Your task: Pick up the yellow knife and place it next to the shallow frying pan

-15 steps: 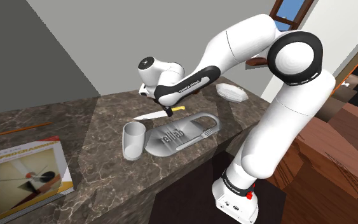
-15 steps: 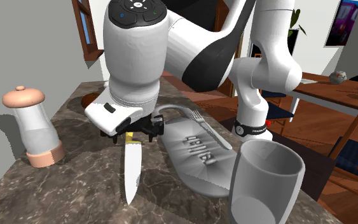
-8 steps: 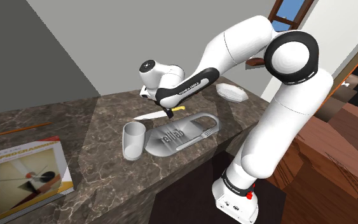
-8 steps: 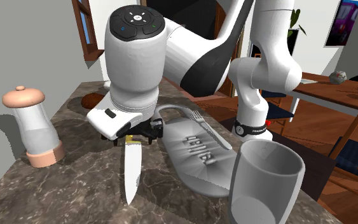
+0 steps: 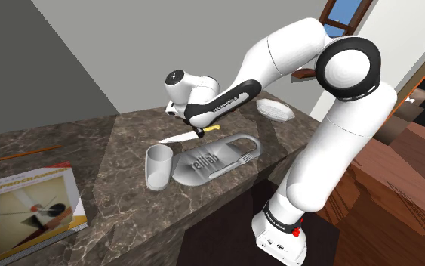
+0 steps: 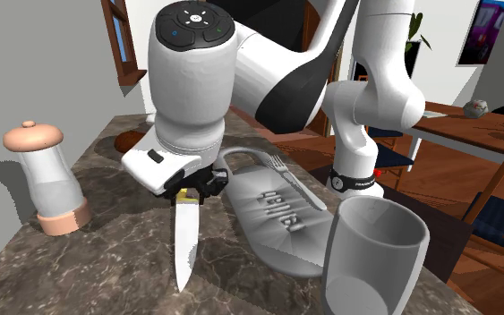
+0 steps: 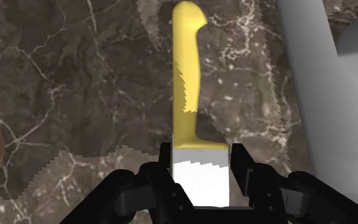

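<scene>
The knife (image 5: 177,138) has a yellow handle (image 7: 187,70) and a white blade (image 6: 184,246), and it lies flat on the dark marble counter. My gripper (image 5: 201,133) stands straight down over it. In the wrist view both black fingers press the sides of the blade just below the handle, so the gripper (image 7: 199,159) is shut on the knife. The hand (image 6: 187,188) hides the handle in the second exterior view. A grey shallow pan (image 5: 210,160) with a looped handle, raised letters and a fork on it (image 6: 281,215) lies right beside the knife.
A grey cup (image 5: 158,167) stands at the pan's end, large in the second exterior view (image 6: 371,255). A pepper mill (image 6: 46,179) stands near the blade side. A white ribbed object (image 5: 277,109), a book (image 5: 29,204) and a pencil (image 5: 22,153) also lie on the counter.
The hand came down a little onto the knife, and the fingers closed in on the blade. The knife itself has not moved.
</scene>
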